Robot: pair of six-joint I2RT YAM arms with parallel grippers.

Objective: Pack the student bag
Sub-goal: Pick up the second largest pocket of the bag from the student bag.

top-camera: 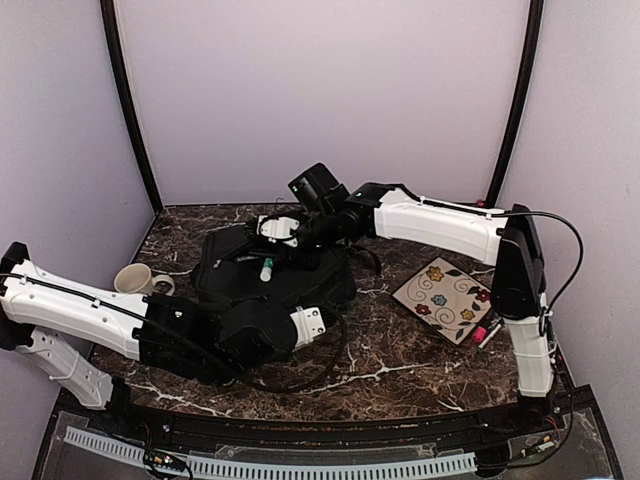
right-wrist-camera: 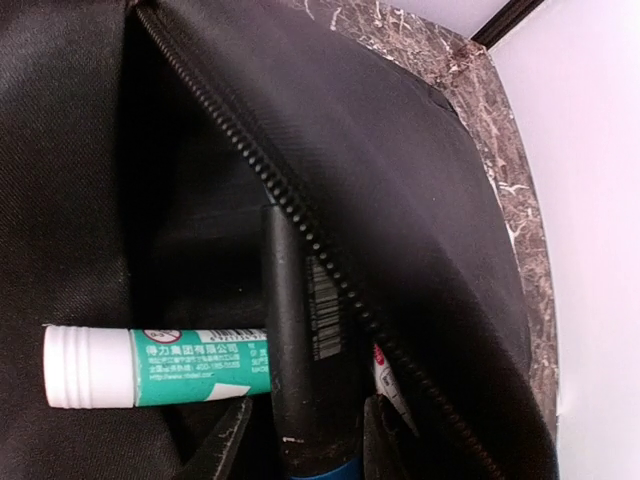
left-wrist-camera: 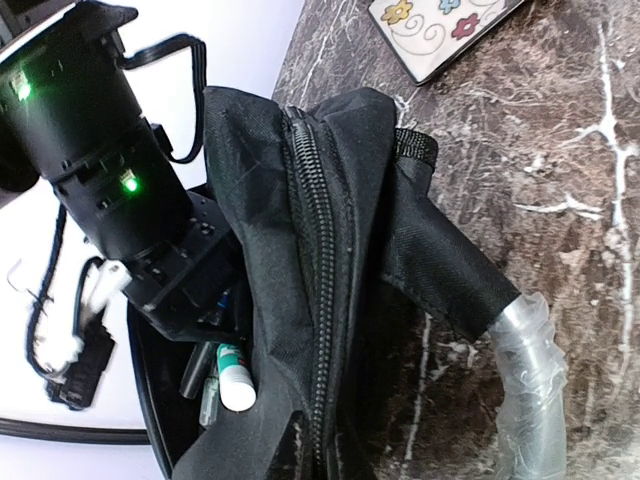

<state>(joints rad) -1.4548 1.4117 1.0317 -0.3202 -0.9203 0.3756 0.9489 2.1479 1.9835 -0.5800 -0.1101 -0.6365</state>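
Top external: the student bag lies flat in the middle of the tabletop, mouth unzipped and facing the back wall. I have both arms on it. The left gripper is at the near edge of the bag, and the right gripper reaches into the opening from the far side.

Left wrist: the jaws are closed, clamped on a fold of bag fabric beside the zipper, so the mouth is held up. The bag's plastic-wrapped handle shows beside that fold.

Right wrist: I'm looking straight into the bag. The jaws are apart, one on either side of a black pen that stands upright in the bag, with slim gaps to it as far as I can see. A glue stick with a green label and white cap lies crosswise against the pen, cap to the left. Something with red print sits behind the pen; it's too hidden to identify.

Outside the bag there's a mug to its left, standing upright. A flower-patterned pad is well to the right, with a small pink thing just beside its near corner.
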